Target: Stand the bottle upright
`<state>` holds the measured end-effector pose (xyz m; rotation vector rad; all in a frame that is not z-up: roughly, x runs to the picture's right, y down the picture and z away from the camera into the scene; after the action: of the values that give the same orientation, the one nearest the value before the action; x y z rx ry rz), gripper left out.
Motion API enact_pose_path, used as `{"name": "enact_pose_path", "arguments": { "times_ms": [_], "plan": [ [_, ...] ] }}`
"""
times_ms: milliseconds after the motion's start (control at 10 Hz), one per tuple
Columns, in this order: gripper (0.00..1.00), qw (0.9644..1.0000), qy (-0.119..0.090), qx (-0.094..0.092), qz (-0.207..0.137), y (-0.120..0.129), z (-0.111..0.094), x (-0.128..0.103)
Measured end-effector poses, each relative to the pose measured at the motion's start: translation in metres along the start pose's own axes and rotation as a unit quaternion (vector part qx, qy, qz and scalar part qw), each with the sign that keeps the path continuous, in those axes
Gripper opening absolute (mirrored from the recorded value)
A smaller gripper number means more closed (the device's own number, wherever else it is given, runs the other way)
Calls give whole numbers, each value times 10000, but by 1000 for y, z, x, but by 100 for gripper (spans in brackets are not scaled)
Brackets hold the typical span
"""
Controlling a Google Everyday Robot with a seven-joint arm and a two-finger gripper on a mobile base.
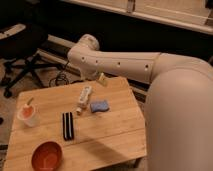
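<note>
Arm point(130, 65) reaches over table point(117, 137). Bottle point(84, 96) lies flat mid-table, touching nothing, sponge point(99, 106) just beside. Gripper point(102, 79) hovers near bottle's far end; open. Bottle prob light, stiff, slick, rolls; grip mid-body.

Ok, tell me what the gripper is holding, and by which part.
Nothing. The gripper hangs over the far edge of the table, apart from the bottle, which lies on its side.
</note>
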<state>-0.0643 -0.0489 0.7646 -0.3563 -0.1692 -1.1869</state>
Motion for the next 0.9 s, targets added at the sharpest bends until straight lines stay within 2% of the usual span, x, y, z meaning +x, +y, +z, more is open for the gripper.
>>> {"name": "enact_pose_path", "arguments": {
  "times_ms": [700, 900],
  "plan": [
    [80, 10000, -11, 3, -5, 0, 0, -1],
    [80, 9992, -283, 206, -169, -20, -3, -28]
  ]
}}
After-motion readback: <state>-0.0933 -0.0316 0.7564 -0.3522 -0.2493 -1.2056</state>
